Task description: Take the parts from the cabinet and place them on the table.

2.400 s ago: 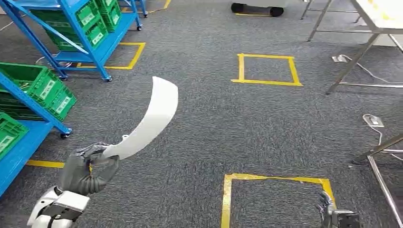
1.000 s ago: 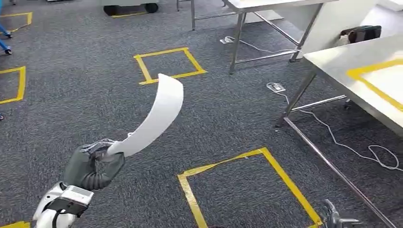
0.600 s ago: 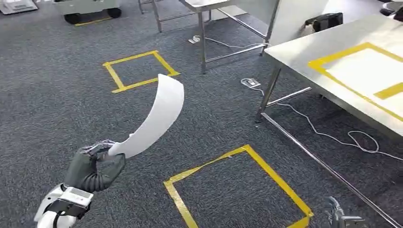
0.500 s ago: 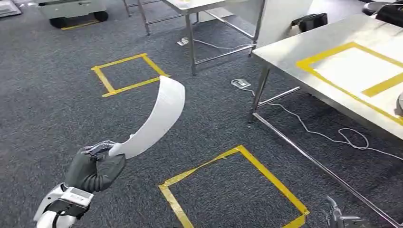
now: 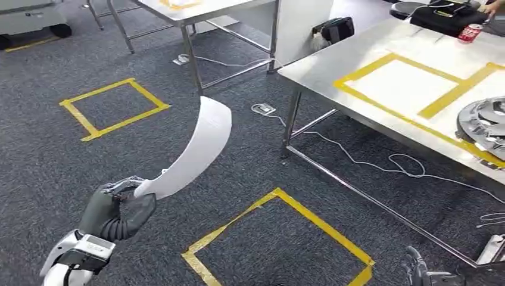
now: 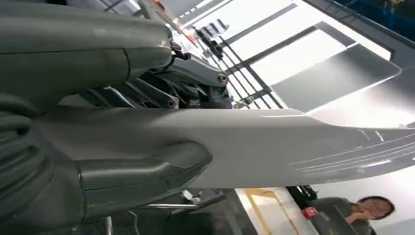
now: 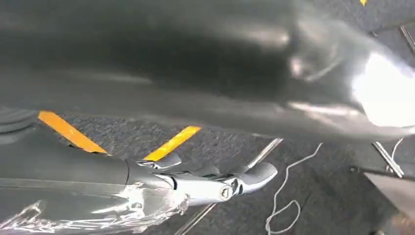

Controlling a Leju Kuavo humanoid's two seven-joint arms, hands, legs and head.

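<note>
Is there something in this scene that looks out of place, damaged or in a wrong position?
Nothing looks damaged. The left hand grips the white curved part by one end only, so it sticks up at a slant. White cables lie loose on the carpet under the steel table, which could be a snag hazard.
</note>
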